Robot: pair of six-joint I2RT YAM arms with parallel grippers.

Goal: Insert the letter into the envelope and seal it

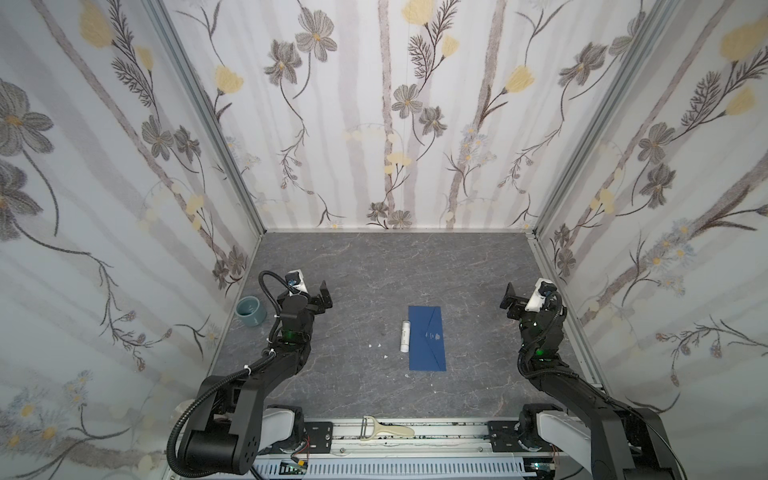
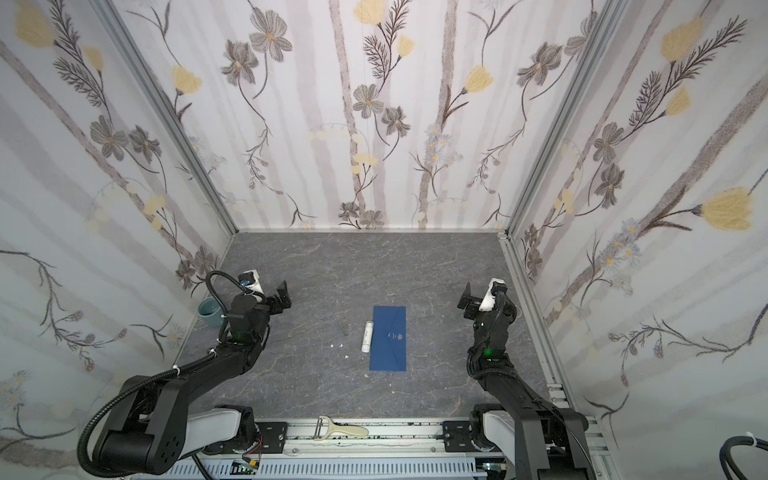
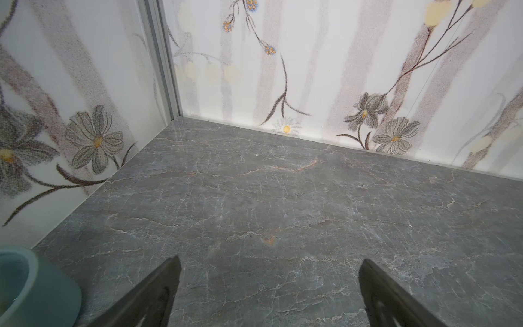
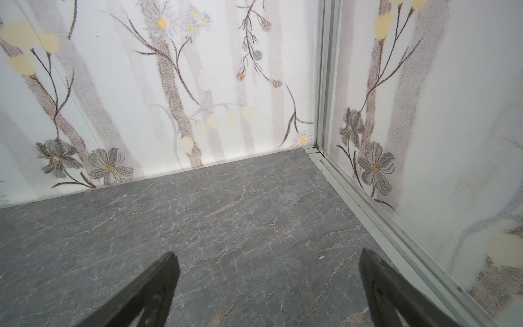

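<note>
We see the dark navy blue rectangular paper envelope [image 1: 427, 338] [image 2: 389, 338] lying flat near the middle of the grey veined marble-patterned tabletop [image 1: 374, 270]. Its long sides run from the near edge towards the back wall. Its pointed flap is folded down over its face, with a small pale mark near the centre.

A white cylindrical glue stick [image 1: 404, 336] [image 2: 367, 336] lies on its side along the envelope's left long edge. It is just beside that edge, and we cannot tell whether the two touch. A few tiny white scraps [image 1: 378, 345] sit on the table a little to the left of the stick.

The left gripper [image 1: 324, 297] [image 2: 281, 295] [image 3: 270, 260] hangs above the left part of the table, well apart from the envelope. Its jaws are spread wide and hold nothing. We see only bare tabletop between its fingers in the left wrist view.

A small teal-blue ceramic cup [image 1: 250, 311] [image 3: 28, 283] stands near it, by the left wall.

The right gripper [image 1: 509, 297] [image 2: 466, 297] [image 4: 268, 253] is raised over the right part of the table, near the right wall. Its jaws are likewise wide apart and empty.

A cream-handled peeler [image 1: 384, 430] [image 2: 338, 430] rests on the metal rail at the near edge, between the two arm bases.
</note>
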